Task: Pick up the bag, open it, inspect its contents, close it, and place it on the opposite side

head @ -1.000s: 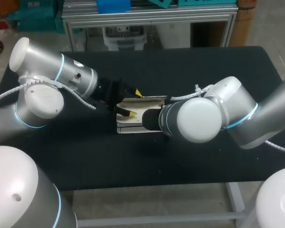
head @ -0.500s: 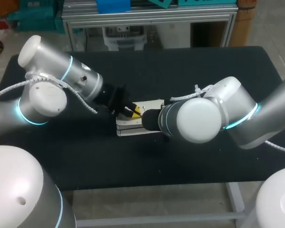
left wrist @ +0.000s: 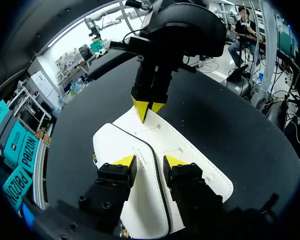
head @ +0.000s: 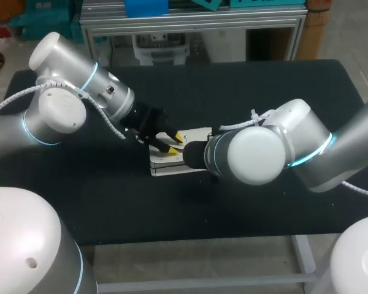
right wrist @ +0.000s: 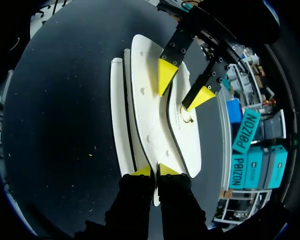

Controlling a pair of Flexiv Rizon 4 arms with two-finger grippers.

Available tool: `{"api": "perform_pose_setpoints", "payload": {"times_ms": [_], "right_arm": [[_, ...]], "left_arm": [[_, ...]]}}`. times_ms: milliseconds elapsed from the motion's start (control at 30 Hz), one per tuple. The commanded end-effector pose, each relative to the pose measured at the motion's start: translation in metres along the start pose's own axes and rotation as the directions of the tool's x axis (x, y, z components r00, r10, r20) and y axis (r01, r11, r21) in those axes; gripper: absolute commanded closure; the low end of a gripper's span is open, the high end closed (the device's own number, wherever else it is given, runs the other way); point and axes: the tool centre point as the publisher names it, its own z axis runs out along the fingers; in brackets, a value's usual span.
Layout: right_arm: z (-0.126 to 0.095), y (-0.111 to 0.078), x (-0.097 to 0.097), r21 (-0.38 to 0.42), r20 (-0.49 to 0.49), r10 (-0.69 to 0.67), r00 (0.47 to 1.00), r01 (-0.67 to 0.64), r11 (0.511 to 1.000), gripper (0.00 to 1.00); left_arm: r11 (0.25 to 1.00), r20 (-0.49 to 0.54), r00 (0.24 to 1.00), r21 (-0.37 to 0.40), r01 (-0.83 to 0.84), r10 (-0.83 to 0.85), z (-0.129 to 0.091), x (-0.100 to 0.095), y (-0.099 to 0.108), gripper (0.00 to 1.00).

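Observation:
A flat white bag (head: 197, 131) with a black-edged flap lies in the middle of the black table. My left gripper (head: 175, 142) hangs over its left end. In the left wrist view this gripper (left wrist: 149, 162) is open, a finger on each side of the flap's black edge (left wrist: 152, 150), holding nothing. My right gripper (right wrist: 155, 171) is shut on the thin edge of the flap at the bag's (right wrist: 150, 100) other end. The left wrist view shows it (left wrist: 146, 107) with both tips together. In the head view its own wrist hides it. A small gold ring (right wrist: 186, 118) sits on the flap beside the left gripper (right wrist: 182, 86).
The black table top (head: 245, 86) stretches around the bag on all sides. Its front edge (head: 190, 240) runs close below my arms. Both arms meet over the bag, so the space there is tight.
My left gripper came in from the bag's left end over the flap, closed, and now stands partly open again. The right arm has not moved, but the bag has shifted slightly.

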Motion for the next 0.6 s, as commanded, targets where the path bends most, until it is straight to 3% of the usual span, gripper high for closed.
{"api": "perform_pose_setpoints", "payload": {"times_ms": [33,467,600], "right_arm": [[0.003,-0.002,0.003,-0.007,0.032,0.001,0.999,-0.001,1.000,1.00],[0.003,-0.002,0.003,-0.007,0.032,0.001,0.999,-0.001,1.000,1.00],[0.003,-0.002,0.003,-0.007,0.032,0.001,0.999,-0.001,1.000,1.00]], "left_arm": [[1.000,0.024,1.000,0.006,0.006,-0.006,-0.013,0.003,-0.001,0.59],[0.994,0.099,0.995,0.106,0.013,-0.024,-0.033,-0.017,-0.006,0.64],[0.995,0.090,0.995,0.098,0.027,-0.036,-0.031,-0.014,-0.008,0.54]]}}
